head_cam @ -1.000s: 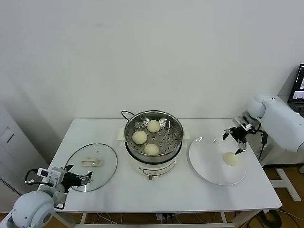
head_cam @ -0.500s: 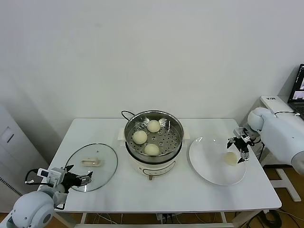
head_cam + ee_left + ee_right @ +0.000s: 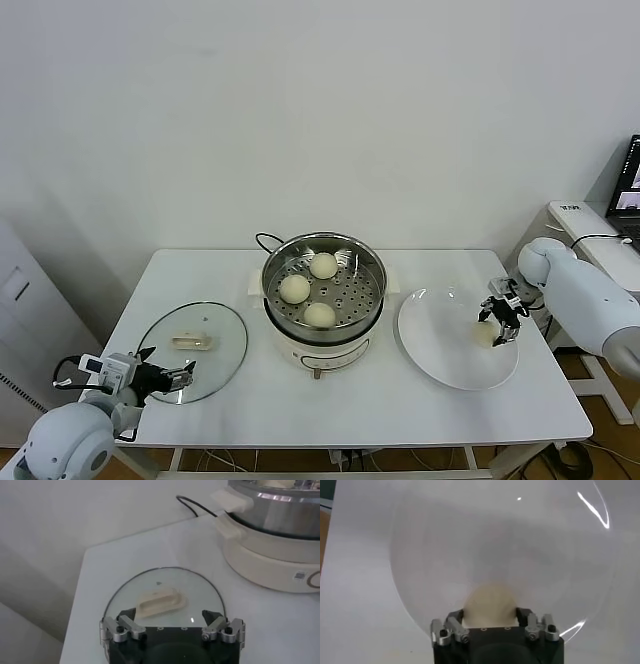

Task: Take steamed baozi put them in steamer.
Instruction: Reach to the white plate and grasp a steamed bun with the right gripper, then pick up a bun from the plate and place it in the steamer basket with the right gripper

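Note:
The steamer [image 3: 371, 264], a shiny perforated basket on a white pot base, stands mid-table with three steamed baozi in it [image 3: 323, 265] [image 3: 294, 288] [image 3: 319, 314]. A fourth baozi [image 3: 485, 335] lies on the white plate [image 3: 440, 350] to the right. My right gripper [image 3: 499, 322] is down on it. In the right wrist view its fingers are on both sides of the baozi [image 3: 490, 600], and the right gripper [image 3: 489, 614] is closing on it, with the bun still resting on the plate [image 3: 470, 540]. My left gripper [image 3: 180, 378] waits open at the near-left table edge.
A round glass lid [image 3: 192, 350] with a cream handle lies flat on the left of the table, just beyond my left gripper [image 3: 170, 617]; the lid [image 3: 165, 582] and the steamer's base [image 3: 270, 560] show in the left wrist view. A black cord [image 3: 262, 240] runs behind the steamer.
My right gripper came down onto the plate and began closing its fingers around the baozi there. The left arm, the lid and the steamer stayed still.

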You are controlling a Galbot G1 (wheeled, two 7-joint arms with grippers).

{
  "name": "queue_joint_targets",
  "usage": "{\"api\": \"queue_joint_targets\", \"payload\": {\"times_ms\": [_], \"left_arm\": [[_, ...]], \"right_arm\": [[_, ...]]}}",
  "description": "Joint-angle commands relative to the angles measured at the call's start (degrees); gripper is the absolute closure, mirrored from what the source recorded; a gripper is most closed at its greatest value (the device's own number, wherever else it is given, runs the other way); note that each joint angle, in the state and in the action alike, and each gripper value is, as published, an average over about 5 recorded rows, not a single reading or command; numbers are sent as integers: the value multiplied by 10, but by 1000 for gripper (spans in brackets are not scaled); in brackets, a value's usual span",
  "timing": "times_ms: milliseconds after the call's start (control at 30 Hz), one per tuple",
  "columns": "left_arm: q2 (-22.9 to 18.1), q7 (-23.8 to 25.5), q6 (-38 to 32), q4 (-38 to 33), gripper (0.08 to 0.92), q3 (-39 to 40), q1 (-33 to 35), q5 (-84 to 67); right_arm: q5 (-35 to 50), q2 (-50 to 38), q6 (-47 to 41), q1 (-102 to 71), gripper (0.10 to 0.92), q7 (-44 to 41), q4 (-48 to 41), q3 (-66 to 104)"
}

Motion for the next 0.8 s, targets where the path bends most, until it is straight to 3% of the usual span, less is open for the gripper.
{"api": "queue_joint_targets", "payload": {"times_ms": [33, 200, 433, 600, 800], "left_arm": [[-1, -1, 5, -1, 177, 0, 0, 0], [-3, -2, 7, -2, 177, 0, 1, 2], [-2, -4, 9, -4, 177, -2, 2, 2], [-1, -4, 10, -5, 177, -2, 2, 2], [-1, -4, 11, -4, 177, 4, -3, 3]], "right_arm": [[3, 0, -7, 1, 502, 1, 5, 0], [102, -31, -51, 48, 560, -11, 72, -93], [323, -84, -169, 265, 572, -25, 211, -342], [449, -61, -238, 408, 567, -22, 271, -453], [530, 2, -307, 484, 567, -4, 295, -501]]}}
